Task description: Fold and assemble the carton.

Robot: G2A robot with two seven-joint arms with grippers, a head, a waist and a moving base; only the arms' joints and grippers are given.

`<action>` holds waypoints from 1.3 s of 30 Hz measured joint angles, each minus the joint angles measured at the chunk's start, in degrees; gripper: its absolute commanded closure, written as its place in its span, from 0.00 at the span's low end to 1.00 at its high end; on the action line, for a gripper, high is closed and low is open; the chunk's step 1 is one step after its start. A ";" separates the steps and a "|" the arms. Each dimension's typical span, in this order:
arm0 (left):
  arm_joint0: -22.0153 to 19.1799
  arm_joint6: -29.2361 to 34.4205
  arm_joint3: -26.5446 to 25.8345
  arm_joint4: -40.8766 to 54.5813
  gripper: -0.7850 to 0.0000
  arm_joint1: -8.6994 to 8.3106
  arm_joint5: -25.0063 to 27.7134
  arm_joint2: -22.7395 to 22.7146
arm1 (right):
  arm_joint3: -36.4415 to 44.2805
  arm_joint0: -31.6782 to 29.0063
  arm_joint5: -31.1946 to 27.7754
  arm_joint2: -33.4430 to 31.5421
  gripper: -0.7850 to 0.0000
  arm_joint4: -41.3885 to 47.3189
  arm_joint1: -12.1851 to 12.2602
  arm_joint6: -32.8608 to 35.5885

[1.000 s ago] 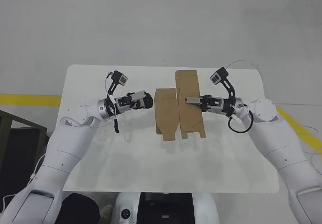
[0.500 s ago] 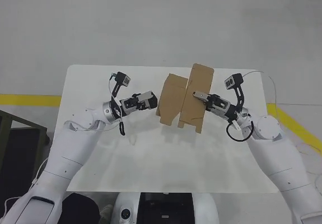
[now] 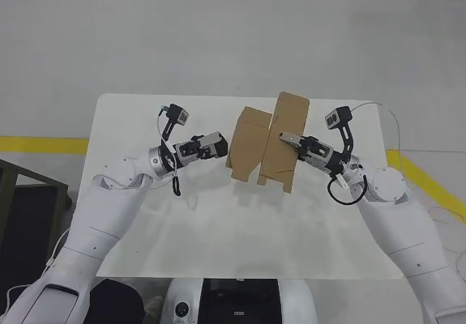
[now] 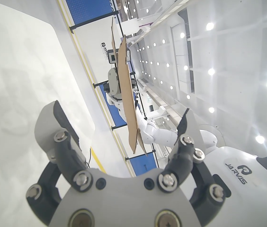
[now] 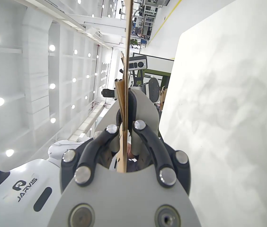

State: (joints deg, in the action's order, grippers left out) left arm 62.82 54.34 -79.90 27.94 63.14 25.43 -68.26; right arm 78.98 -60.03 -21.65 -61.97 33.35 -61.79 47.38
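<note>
Carton (image 3: 263,144): a flat blank, held off the table (image 3: 176,235) above its far middle. The right claw (image 3: 286,139) is clamped on the right panel. The left claw (image 3: 218,146) is spread wide and empty, just beside the carton's left edge and apart from it. The carton's long axis runs away from the robot, with the far end leaning a little right. The left claw points across that axis at the left panel. Judgement: the next move is probably a left-claw grip on that free edge, to pull the blank open; it is the free claw and the nearer to that edge, so only a short sideways approach is needed. In the left wrist view the carton (image 4: 125,83) is edge-on, a thin strip ahead and in line with the gap of the left claw (image 4: 121,112); the top view cannot show that alignment. In the right wrist view the carton (image 5: 128,24) runs straight out of the right claw (image 5: 126,100), its layers pinched flat together. The top view adds the panel outline and the notched near flaps.
</note>
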 measured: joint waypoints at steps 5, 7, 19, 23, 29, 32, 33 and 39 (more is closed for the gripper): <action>1.93 -4.45 -2.33 0.89 0.00 0.30 -1.91 0.42 | 2.06 -2.22 1.88 -1.00 1.00 -1.01 -0.28 -7.94; 2.56 -5.10 -3.19 0.94 0.00 0.42 -2.64 0.96 | 3.13 -4.02 1.37 -1.75 1.00 0.84 -0.41 -11.60; 3.36 -14.57 -5.52 -5.22 0.00 1.75 -2.70 5.06 | 13.66 -14.70 6.58 -4.02 1.00 -8.29 -0.69 -32.83; 2.69 -18.20 -5.76 -10.27 0.00 2.38 -0.92 7.18 | 15.32 -16.36 7.50 -3.86 1.00 -8.84 -1.05 -35.96; 1.70 -22.03 -4.84 -14.06 0.00 3.38 -0.12 9.96 | 16.03 -17.43 7.66 -3.63 1.00 -10.18 -1.56 -38.00; 1.38 -24.99 -4.34 -14.56 0.00 3.80 0.65 10.16 | 16.16 -17.77 7.84 -3.85 1.00 -10.82 -1.74 -38.38; 1.21 -25.85 -4.10 -14.85 0.00 3.93 0.78 10.20 | 16.22 -17.88 7.93 -3.95 1.00 -11.07 -1.80 -38.44; 0.42 -28.46 -2.83 -16.57 0.28 4.54 0.99 10.68 | 16.34 -18.16 8.21 -4.18 1.00 -11.73 -2.17 -38.17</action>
State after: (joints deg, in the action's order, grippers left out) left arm 63.24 25.89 -82.73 11.37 67.69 26.42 -57.58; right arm 95.32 -78.18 -13.44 -66.16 21.62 -63.96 9.20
